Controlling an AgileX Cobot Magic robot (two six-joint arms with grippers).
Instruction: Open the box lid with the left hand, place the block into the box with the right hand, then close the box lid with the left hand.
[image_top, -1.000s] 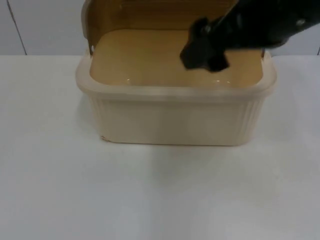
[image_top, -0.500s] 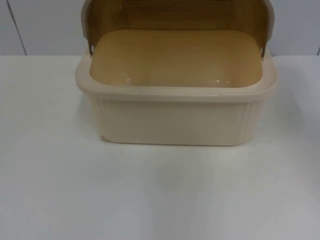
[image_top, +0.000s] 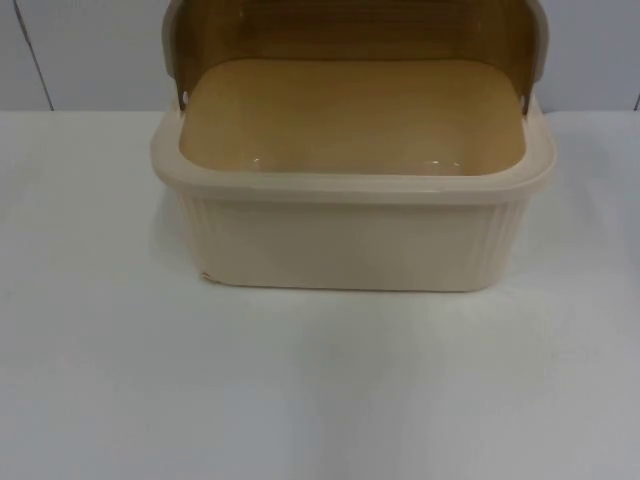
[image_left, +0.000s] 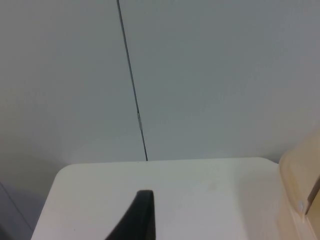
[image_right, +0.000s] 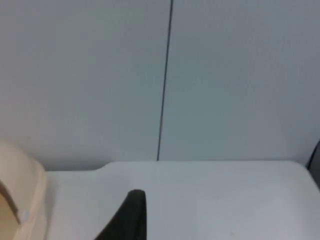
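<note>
A cream plastic box (image_top: 350, 240) with ribbed walls stands on the white table in the top view. Its cream lid (image_top: 350, 30) is swung up and back, so the box is open. The front wall hides the box's floor, and I cannot tell what lies inside. My left gripper (image_left: 140, 217) waits to the left of the box, whose corner (image_left: 300, 185) sits close by in the left wrist view. On the other side waits my right gripper (image_right: 131, 215), with the box's other corner (image_right: 22, 195) beside it.
The white table (image_top: 320, 390) stretches in front of the box and on both sides. Behind it rises the grey partition wall (image_left: 200, 75), with the table's far edge just beyond each gripper.
One second ago my right arm reached over the open box. It has since drawn back out of the top view. The box and lid have not moved.
</note>
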